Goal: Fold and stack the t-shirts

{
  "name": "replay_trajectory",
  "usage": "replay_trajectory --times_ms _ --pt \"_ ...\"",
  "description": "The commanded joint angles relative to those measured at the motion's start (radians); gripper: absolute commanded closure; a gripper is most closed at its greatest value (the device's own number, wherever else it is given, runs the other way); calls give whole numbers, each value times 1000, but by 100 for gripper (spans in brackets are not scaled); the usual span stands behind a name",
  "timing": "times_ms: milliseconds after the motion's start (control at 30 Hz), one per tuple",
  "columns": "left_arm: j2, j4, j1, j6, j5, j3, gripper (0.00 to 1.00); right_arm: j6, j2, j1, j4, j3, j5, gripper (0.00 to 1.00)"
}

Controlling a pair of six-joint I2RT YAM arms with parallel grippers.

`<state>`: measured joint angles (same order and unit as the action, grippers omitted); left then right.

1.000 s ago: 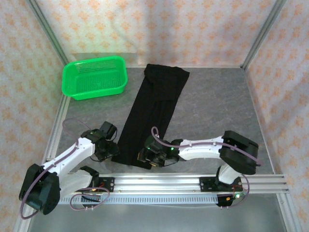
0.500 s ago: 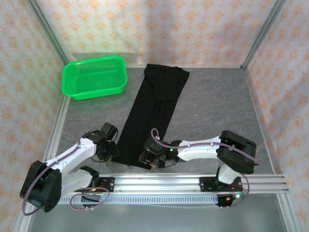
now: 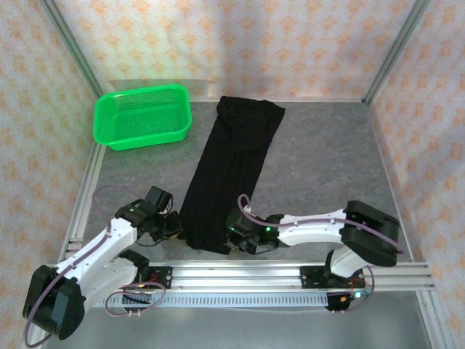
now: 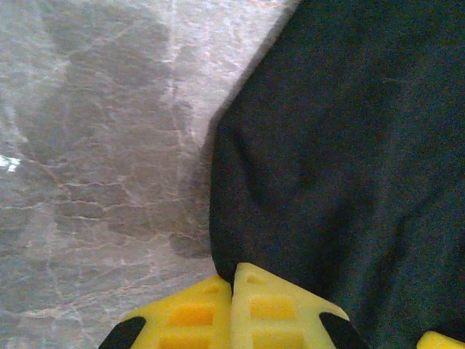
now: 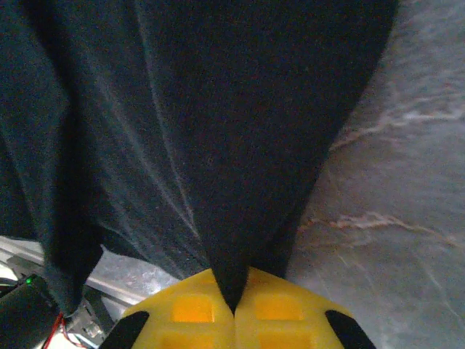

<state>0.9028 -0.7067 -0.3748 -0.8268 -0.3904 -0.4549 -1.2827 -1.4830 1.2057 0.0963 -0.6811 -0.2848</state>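
Lying on the grey marbled table (image 3: 327, 160), the plain black short-sleeved cloth t-shirt (image 3: 232, 167) forms a long narrow strip, folded lengthwise. It runs from the far centre down to the near edge by the arm bases. The left gripper (image 4: 232, 275) has its yellow fingers pressed together on the strip's near left corner, and the cloth is puckered at the tips. The right gripper (image 5: 234, 291) pinches the near right corner, with a ridge of cloth drawn into the closed seam between its yellow fingers. The bright green plastic mesh basket (image 3: 142, 116) stands at the far left, apart from the t-shirt.
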Motion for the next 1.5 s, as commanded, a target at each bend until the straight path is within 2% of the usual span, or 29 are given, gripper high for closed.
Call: replay_trajectory --times_ms 0,233,400,567,733,1000,1267,1467 --pt "-40 -38 -18 -29 -31 -6 100 -13 72 6 93 14 42 97" --pt "-94 -94 -39 -44 -44 -67 100 -27 149 6 186 8 66 100" --pt "-48 -131 -39 -8 -42 -197 100 -38 222 -9 294 -35 138 100" --pt "115 -73 -38 17 -72 -357 100 14 294 -119 361 -60 148 100" --pt "308 -48 -39 81 -78 -523 100 120 291 -273 395 -107 71 100" --pt "533 -30 -9 149 -76 -707 100 270 147 -475 410 -249 -47 100" --pt "664 -34 83 208 -76 -823 100 404 -63 -609 507 -467 -131 100" --pt "759 -29 113 237 -85 -919 100 477 -161 -687 606 -595 -135 100"
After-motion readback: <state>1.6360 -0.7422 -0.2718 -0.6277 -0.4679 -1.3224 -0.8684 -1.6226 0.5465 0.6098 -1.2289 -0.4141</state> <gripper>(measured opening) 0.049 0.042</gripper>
